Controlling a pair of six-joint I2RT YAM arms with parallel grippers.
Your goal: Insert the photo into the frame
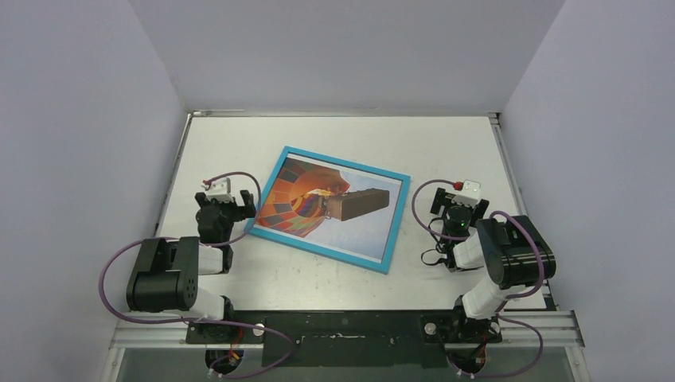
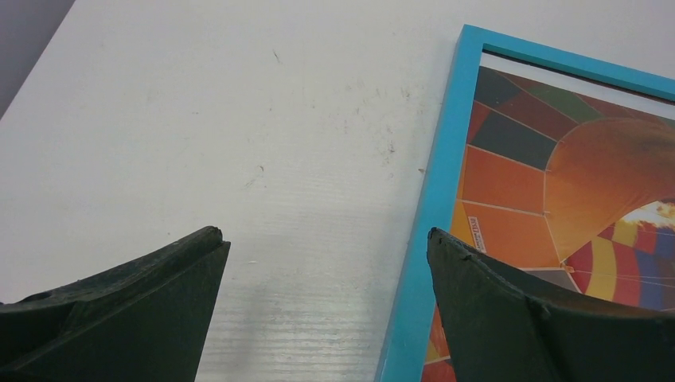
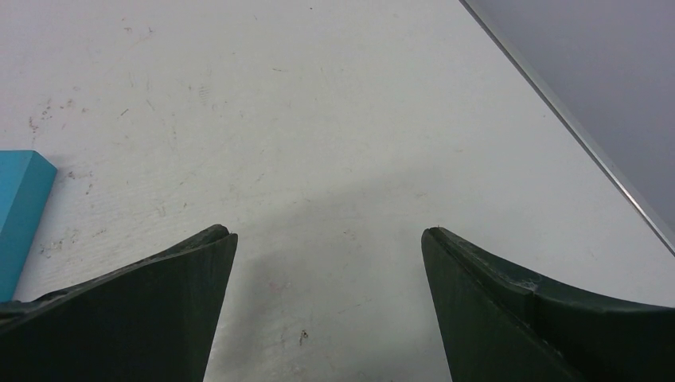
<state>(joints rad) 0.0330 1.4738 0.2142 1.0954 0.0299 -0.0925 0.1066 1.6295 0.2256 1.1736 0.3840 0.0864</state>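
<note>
top: frame (image 1: 318, 251) flat, blue side up, photo (image 1: 290, 199) inside it; left gripper (image 1: 227, 211) just left of frame, right gripper (image 1: 458, 219) right of it | left wrist: fingers (image 2: 159, 294) spread, empty, beside frame's border | right wrist: fingers (image 3: 159, 302) spread, empty, frame corner at left

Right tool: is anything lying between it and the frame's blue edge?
Nothing loose: in the top view only bare table lies between the right tool and the frame, crossed by the arm's own purple cable.

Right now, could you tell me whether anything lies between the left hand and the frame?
Nothing visible does. The open left hand is right beside the frame, at its blue left edge, with bare table and that edge showing between its fingers.
</note>
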